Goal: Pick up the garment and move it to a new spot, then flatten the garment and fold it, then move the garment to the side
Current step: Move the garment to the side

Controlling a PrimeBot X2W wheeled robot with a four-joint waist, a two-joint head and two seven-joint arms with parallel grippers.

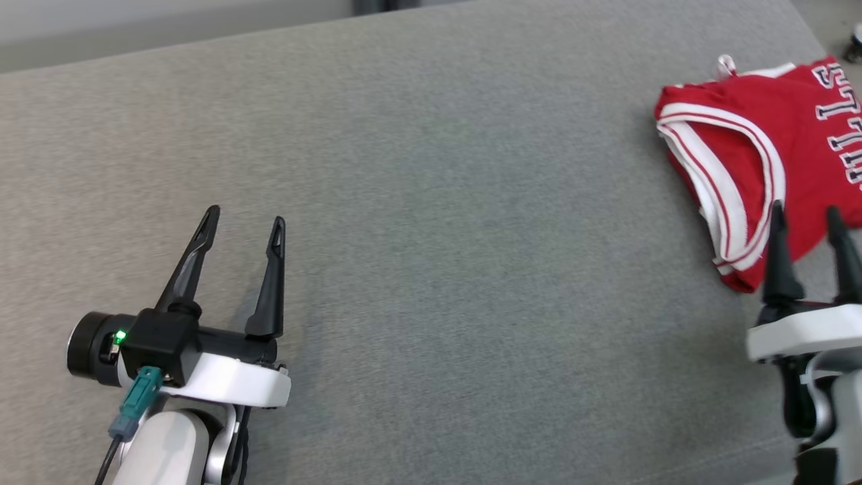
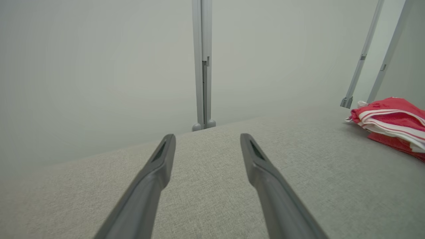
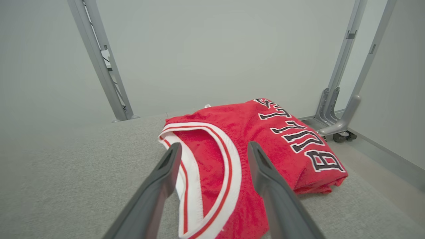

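Note:
A red jersey [image 1: 747, 145] with white trim and dark lettering lies folded on the grey fabric surface [image 1: 438, 202] at the far right; it also appears in the left wrist view as the jersey [image 2: 395, 119] and in the right wrist view as the jersey [image 3: 265, 146]. My right gripper [image 1: 808, 219] stands open at the jersey's near edge, its fingers just over the white-trimmed armhole, nothing between them. In the right wrist view the right gripper [image 3: 212, 151] spans the trim. My left gripper [image 1: 246, 219] is open at the lower left, far from the jersey; the left gripper [image 2: 207, 141] holds nothing.
The grey surface's right edge [image 3: 365, 186] runs close beside the jersey, with floor beyond. Grey metal frame posts [image 3: 335, 96] and a caster stand past that edge; another post [image 2: 203, 66] rises behind the far edge. A pale wall backs the scene.

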